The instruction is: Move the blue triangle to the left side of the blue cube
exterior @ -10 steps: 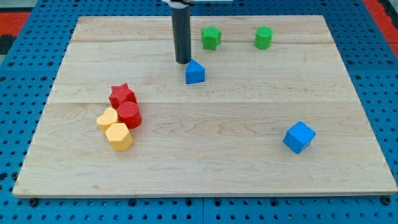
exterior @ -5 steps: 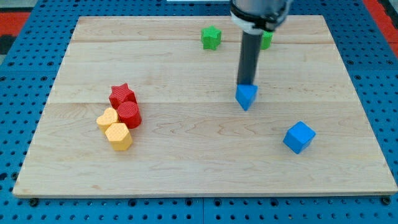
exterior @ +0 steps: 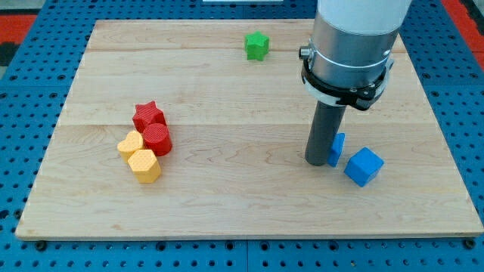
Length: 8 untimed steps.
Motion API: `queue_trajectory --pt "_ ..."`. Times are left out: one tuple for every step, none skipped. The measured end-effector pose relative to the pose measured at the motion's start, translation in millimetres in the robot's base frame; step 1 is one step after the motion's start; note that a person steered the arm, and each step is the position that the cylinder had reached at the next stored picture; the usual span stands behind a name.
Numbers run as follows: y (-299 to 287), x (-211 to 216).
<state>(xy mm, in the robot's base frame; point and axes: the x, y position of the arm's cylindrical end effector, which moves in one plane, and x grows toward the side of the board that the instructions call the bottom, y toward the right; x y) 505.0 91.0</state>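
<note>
The blue triangle (exterior: 337, 149) lies just left of the blue cube (exterior: 364, 166) at the board's lower right, partly hidden behind the rod. My tip (exterior: 317, 162) rests on the board right against the triangle's left side. The triangle and the cube look nearly touching; a narrow gap may remain. The arm's grey body fills the view's upper right.
A green star (exterior: 257, 45) sits near the view's top. A red star (exterior: 148, 115), a red cylinder (exterior: 157, 139) and two yellow blocks (exterior: 138, 156) cluster at the left. The wooden board (exterior: 227, 189) lies on a blue pegboard. A second green block is hidden behind the arm.
My tip has pushed the blue triangle down and to the right, from the board's upper middle to a spot beside the blue cube. The arm now covers the right green block.
</note>
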Motion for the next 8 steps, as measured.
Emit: queue_trajectory --pt "-51.9 -34.0" --pt "-7.2 -49.7" --pt "23.1 -41.7" --pt "35.6 -21.7" --pt "42.5 -14.1" --pt "30.0 -17.8" --pt "29.7 -18.4" --pt "29.5 -18.4"
